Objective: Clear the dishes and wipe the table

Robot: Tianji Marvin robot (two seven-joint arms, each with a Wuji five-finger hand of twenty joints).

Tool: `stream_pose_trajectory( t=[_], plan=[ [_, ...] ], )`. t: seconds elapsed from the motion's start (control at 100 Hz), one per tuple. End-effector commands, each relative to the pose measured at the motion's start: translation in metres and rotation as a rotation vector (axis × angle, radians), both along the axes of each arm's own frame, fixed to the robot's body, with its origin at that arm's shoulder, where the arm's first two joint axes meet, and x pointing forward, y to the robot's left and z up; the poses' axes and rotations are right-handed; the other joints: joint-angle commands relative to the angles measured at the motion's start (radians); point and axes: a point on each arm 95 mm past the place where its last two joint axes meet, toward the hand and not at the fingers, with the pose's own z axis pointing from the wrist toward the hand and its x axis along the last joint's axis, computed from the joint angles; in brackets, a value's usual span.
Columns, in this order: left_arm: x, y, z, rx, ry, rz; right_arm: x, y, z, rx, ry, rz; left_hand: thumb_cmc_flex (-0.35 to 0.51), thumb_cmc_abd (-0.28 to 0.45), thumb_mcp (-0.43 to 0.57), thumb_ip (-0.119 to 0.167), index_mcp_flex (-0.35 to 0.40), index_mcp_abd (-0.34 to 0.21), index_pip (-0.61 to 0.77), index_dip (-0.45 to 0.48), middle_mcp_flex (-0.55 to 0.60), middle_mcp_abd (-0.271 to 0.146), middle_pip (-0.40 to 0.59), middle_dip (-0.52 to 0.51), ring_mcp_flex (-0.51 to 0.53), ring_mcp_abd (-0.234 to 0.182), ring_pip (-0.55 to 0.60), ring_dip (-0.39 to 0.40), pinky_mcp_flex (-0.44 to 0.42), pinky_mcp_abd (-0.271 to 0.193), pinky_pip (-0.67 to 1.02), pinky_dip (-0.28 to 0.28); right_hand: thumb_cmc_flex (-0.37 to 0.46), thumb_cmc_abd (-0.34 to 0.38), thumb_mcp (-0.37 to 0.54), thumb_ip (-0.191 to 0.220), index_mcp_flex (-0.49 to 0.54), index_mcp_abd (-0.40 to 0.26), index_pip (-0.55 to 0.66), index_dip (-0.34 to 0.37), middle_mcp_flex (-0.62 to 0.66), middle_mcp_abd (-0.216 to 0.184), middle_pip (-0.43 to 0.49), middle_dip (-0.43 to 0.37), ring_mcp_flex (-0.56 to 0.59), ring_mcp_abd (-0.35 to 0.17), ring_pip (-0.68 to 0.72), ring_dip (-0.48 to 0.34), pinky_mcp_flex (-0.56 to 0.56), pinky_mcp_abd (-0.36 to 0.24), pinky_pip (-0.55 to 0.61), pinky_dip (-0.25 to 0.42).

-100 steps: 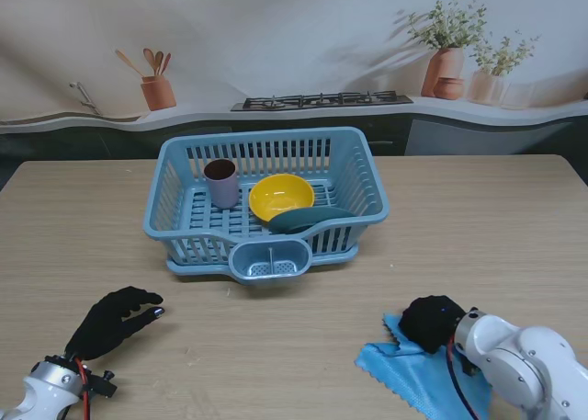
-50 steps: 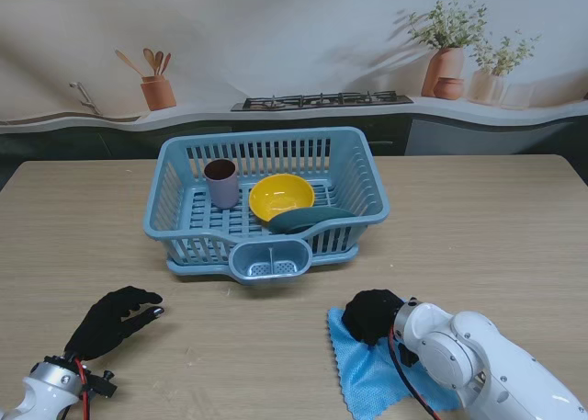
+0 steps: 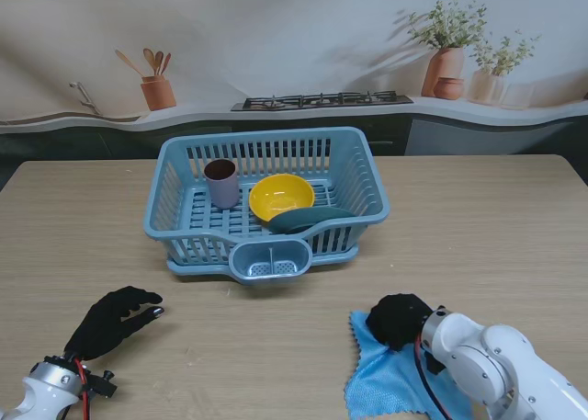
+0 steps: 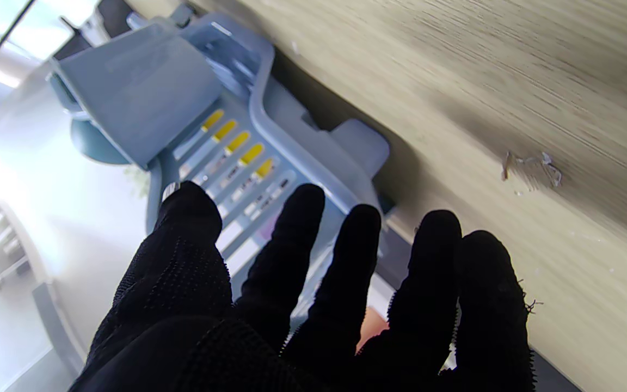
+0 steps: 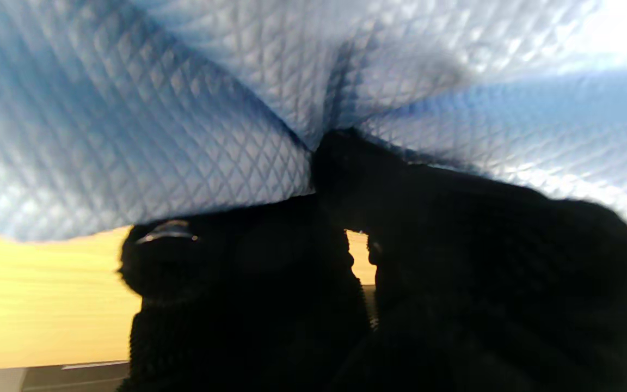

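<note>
One cup (image 3: 220, 182), one bowl (image 3: 281, 197), one cloth (image 3: 397, 383)

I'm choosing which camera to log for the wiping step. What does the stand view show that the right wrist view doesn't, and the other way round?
Only the stand view shows the blue rack holding the cup, yellow bowl and dark green dish, and the left hand, open near the table's left front. Only the right wrist view shows the cloth's quilted weave gathered where the fingers grip it. Both show the right hand shut on the blue cloth over the wooden table.
</note>
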Motion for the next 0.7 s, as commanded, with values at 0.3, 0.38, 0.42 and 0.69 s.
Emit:
stream_pose_trajectory(
  t=[0.3, 0.38, 0.42, 0.69],
  plan=[
    [-0.002, -0.003, -0.001, -0.001, 0.009, -0.01, -0.012, -0.075, -0.018, -0.197, -0.018, -0.08, 0.018, 0.023, 0.0, 0.017, -0.01, -0.017, 0.002, 0.005, -0.002, -0.02, -0.003, -0.021, 0.001, -0.007, -0.005, -0.002, -0.005, -0.018, -0.016, -0.011, 0.042, 0.014, 0.024, 0.014, 0.005, 0.061, -0.02, -0.019, -0.001, -0.016, -0.085, -0.067, 0.015, 0.028, 0.044, -0.008, 0.012, -0.113, 0.021, -0.01],
    [-0.002, -0.003, -0.001, -0.001, 0.01, -0.01, -0.011, -0.075, -0.021, -0.2, -0.018, -0.089, 0.018, 0.024, -0.002, 0.017, -0.008, -0.018, 0.003, 0.005, -0.001, -0.021, -0.003, -0.021, 0.002, -0.006, -0.004, -0.002, -0.005, -0.018, -0.016, -0.011, 0.041, 0.014, 0.025, 0.013, 0.006, 0.061, -0.02, -0.018, -0.001, -0.014, -0.086, -0.067, 0.017, 0.028, 0.044, -0.008, 0.014, -0.112, 0.022, -0.01],
    [-0.002, -0.003, -0.001, -0.001, 0.01, -0.01, -0.01, -0.073, -0.021, -0.199, -0.016, -0.088, 0.02, 0.023, -0.002, 0.018, -0.009, -0.018, 0.002, 0.005, -0.001, -0.021, -0.003, -0.021, 0.002, -0.008, -0.005, -0.002, -0.005, -0.018, -0.016, -0.011, 0.041, 0.014, 0.025, 0.013, 0.006, 0.061, -0.021, -0.018, 0.0, -0.015, -0.086, -0.066, 0.017, 0.027, 0.044, -0.007, 0.014, -0.112, 0.021, -0.01],
    [-0.002, -0.002, -0.003, -0.005, 0.005, -0.002, -0.004, -0.034, -0.025, -0.122, 0.023, -0.063, 0.022, 0.024, -0.005, 0.018, -0.011, -0.018, 0.002, 0.005, -0.001, -0.022, -0.004, -0.021, 0.001, -0.008, -0.006, -0.003, -0.005, -0.018, -0.016, -0.011, 0.041, 0.016, 0.025, 0.013, 0.006, 0.061, -0.022, -0.016, -0.001, -0.016, -0.089, -0.061, 0.017, 0.027, 0.043, -0.006, 0.016, -0.112, 0.02, -0.011]
  ],
)
